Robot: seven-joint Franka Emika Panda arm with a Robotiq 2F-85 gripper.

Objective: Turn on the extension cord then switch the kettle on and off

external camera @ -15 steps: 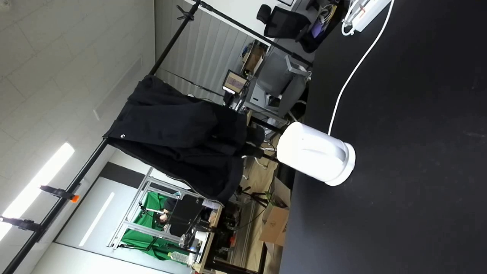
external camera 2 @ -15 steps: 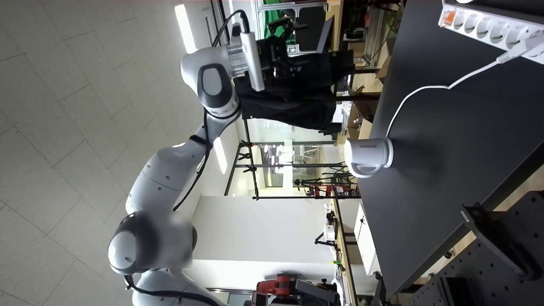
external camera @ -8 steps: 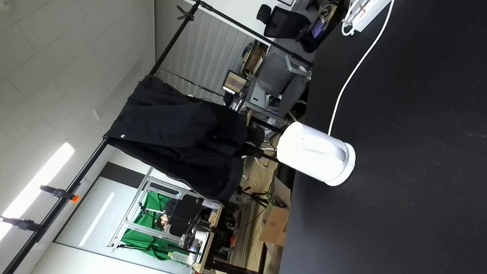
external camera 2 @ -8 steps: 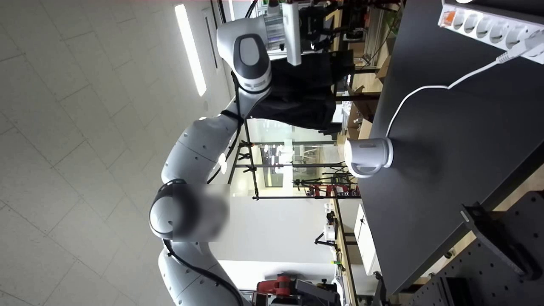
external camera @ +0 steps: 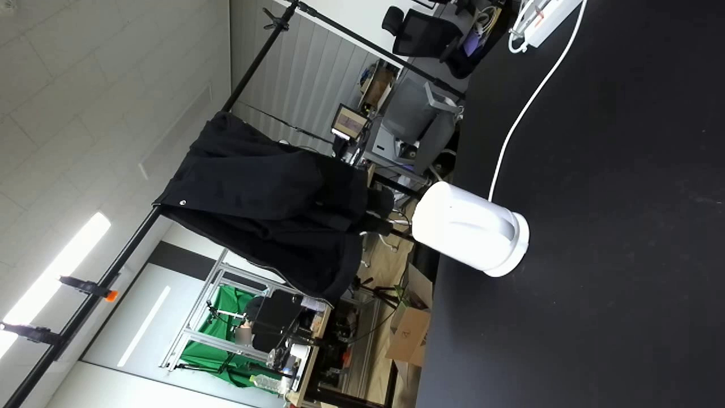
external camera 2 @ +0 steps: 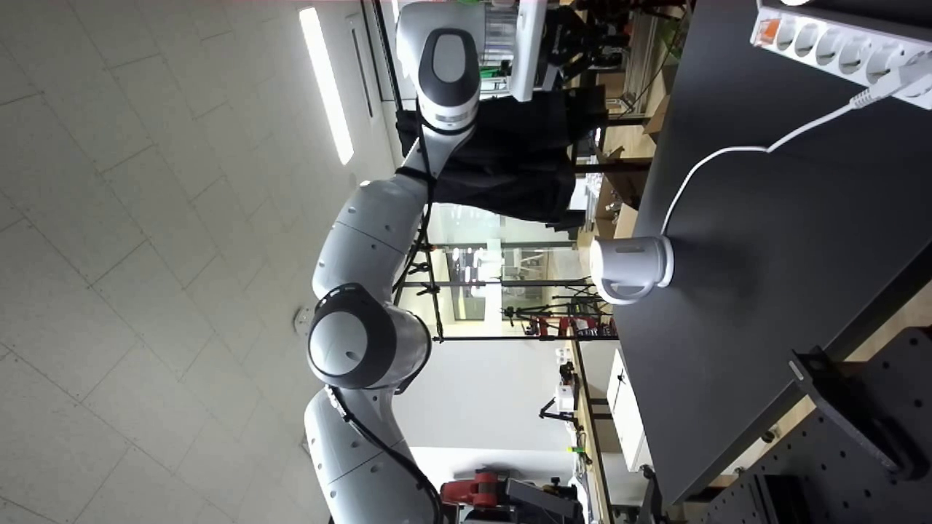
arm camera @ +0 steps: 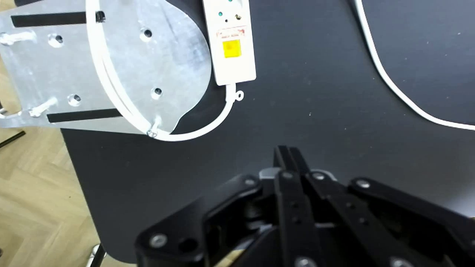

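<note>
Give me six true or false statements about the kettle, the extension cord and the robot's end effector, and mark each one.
1. The kettle stands upright on the black table. True.
2. The end effector is shut. True.
3. The end effector is holding the kettle. False: nothing is in its grip.
4. A white cable runs from the kettle to a plug in the extension cord. True.
5. That cable is wound around the kettle. False: it runs across the table to the plug.
6. In the wrist view, the extension cord is white all over. False: it has a yellow switch.
</note>
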